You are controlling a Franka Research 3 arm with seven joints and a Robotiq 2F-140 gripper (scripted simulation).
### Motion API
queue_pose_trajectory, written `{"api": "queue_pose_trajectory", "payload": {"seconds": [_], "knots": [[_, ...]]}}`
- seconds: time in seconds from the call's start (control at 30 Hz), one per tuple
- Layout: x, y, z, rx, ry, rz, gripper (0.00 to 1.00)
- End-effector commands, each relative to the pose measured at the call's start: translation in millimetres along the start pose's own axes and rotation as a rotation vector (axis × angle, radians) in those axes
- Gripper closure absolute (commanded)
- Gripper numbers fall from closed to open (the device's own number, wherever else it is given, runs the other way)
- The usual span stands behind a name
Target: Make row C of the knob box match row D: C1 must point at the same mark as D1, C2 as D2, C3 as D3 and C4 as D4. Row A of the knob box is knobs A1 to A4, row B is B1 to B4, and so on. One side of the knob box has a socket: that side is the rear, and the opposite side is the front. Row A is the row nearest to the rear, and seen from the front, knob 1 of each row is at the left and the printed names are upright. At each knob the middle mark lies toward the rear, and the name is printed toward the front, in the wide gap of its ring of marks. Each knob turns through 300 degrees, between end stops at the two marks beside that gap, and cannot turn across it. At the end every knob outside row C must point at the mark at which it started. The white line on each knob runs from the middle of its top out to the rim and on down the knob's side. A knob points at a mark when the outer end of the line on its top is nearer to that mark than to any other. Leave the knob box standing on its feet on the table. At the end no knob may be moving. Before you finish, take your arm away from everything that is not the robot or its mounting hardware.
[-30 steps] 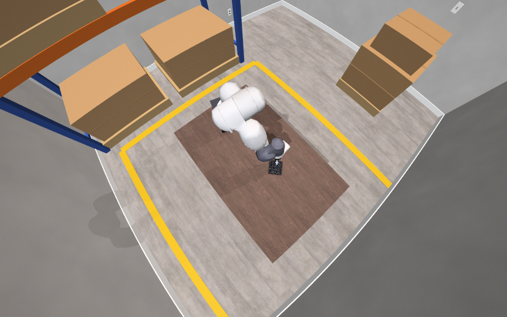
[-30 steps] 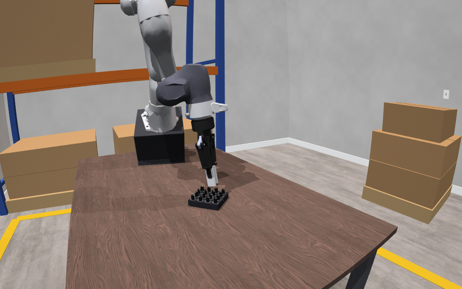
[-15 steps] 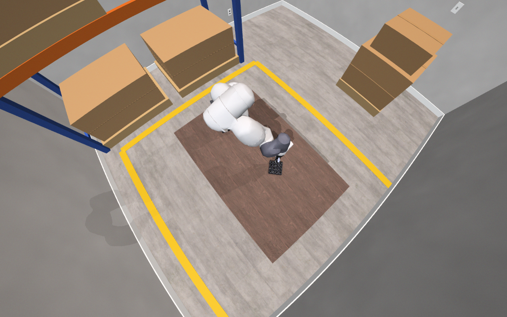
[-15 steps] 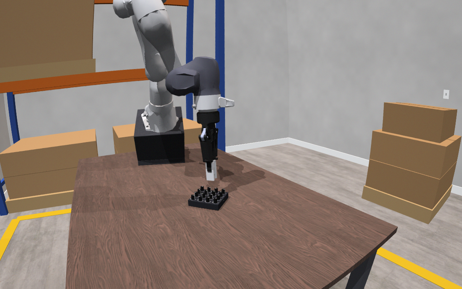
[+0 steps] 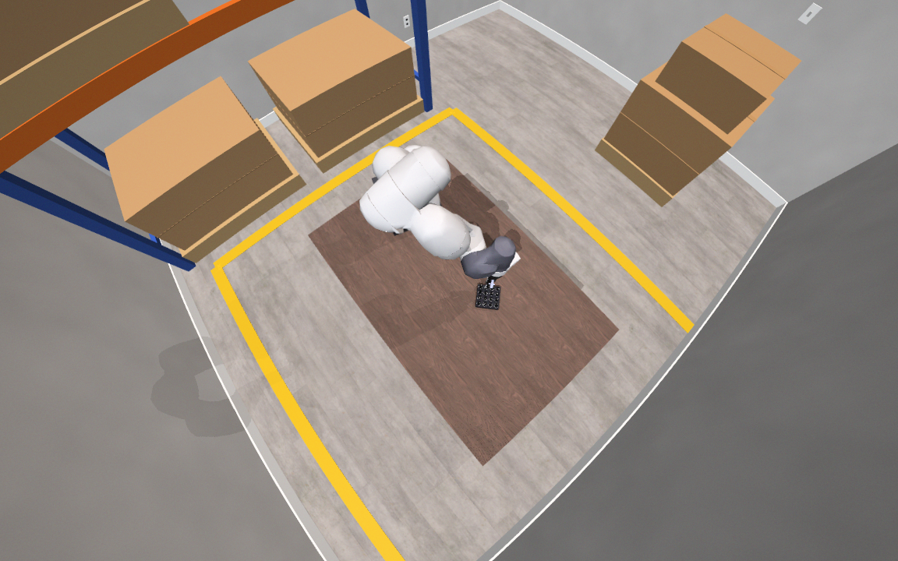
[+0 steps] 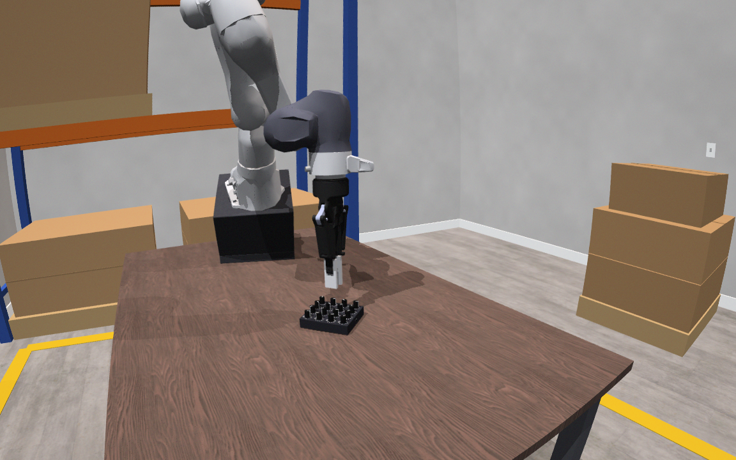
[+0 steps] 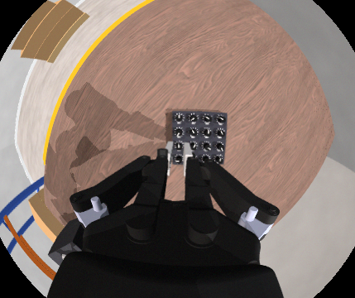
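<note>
The black knob box (image 5: 488, 307) (image 6: 323, 326) (image 7: 213, 126) stands flat on the brown table, with four rows of four black knobs. White lines and rings of marks show in the wrist view; the lines point in differing directions. Printed names and the socket cannot be made out. My gripper (image 5: 491, 283) (image 6: 334, 284) (image 7: 178, 150) points down, its pale fingertips a little apart with nothing between them. It hangs just above the knobs, over the box's edge nearest the arm's base. In the wrist view two knobs show through the gap; the right fingertip partly covers their neighbours.
The table (image 5: 438, 348) (image 6: 233, 372) (image 7: 260, 83) reaches well past the box on all sides. The arm's black base block (image 6: 253, 234) stands at its far end. Cardboard boxes (image 5: 703, 104) (image 6: 657, 252) and shelving stand off the table.
</note>
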State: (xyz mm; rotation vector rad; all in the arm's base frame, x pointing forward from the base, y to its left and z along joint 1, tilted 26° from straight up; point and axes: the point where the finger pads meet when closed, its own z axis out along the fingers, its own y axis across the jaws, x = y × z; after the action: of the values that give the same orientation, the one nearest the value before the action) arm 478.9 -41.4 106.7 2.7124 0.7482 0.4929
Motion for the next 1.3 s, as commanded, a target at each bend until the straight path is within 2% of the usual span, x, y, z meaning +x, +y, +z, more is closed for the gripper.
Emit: {"api": "queue_pose_trajectory", "payload": {"seconds": [0.0,1.27], "knots": [[0.7,2.5,-1.4,-0.010,-0.001,0.156,0.88],[5.5,7.2,-8.0,-0.015,0.003,0.741,0.88]]}}
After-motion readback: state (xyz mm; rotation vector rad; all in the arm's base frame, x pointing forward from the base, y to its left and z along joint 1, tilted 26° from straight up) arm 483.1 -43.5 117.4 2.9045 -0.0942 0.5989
